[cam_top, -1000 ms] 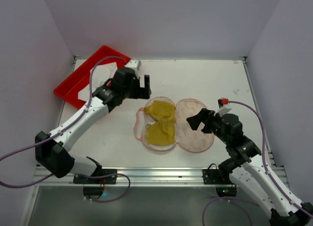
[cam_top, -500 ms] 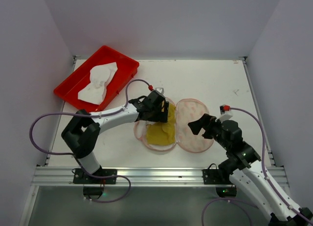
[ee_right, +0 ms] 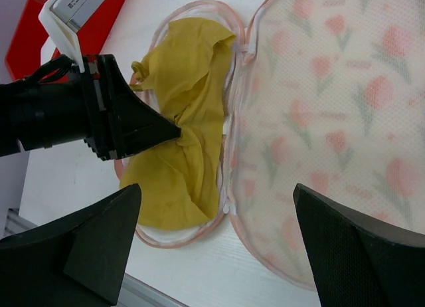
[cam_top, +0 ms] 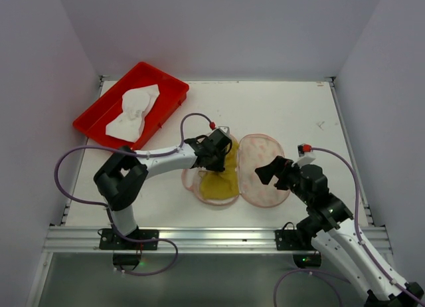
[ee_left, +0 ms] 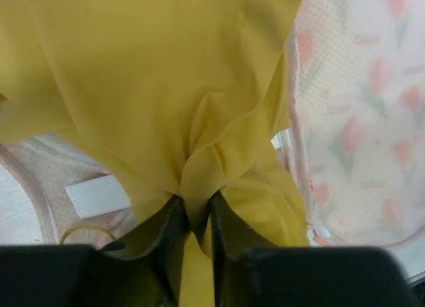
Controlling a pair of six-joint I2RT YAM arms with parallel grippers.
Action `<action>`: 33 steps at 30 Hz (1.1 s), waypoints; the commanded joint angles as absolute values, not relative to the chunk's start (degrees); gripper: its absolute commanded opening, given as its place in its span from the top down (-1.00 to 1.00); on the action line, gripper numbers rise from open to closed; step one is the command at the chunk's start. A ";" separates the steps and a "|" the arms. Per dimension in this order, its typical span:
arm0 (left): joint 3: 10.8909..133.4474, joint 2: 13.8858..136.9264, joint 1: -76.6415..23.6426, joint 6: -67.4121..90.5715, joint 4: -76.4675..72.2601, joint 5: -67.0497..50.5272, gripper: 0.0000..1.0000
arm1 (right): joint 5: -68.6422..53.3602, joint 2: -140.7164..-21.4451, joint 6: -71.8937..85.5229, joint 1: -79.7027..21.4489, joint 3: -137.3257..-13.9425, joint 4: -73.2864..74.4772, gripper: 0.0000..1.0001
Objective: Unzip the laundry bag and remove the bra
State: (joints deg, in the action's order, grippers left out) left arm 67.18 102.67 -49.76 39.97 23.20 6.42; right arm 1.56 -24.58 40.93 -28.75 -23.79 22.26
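Observation:
The laundry bag lies unzipped and spread flat mid-table, its cream lid printed with orange-red flowers on the right. The yellow bra fills the left half. My left gripper reaches in from the left and is shut on a bunched fold of the bra, the fabric pinched between the two black fingers. In the right wrist view its tip meets the bra near the middle. My right gripper hangs open above the bag's right half, holding nothing.
A red tray with a white cloth in it sits at the back left. The bag's pink zip edging runs between the two halves. White walls close in the table on three sides.
The left arm swung from beside the red tray down into the bag's left half and its jaws closed on the bra. The right arm barely shifted.

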 commanded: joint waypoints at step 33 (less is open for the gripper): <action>103.88 94.02 -20.32 -21.61 33.76 16.71 1.00 | 1.15 -25.13 35.77 -28.56 -30.76 20.66 -0.97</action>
State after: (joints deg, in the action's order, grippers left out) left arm 99.07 90.19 -25.17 -10.28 34.83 20.38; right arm 1.98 -23.81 37.30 -28.75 -28.42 22.76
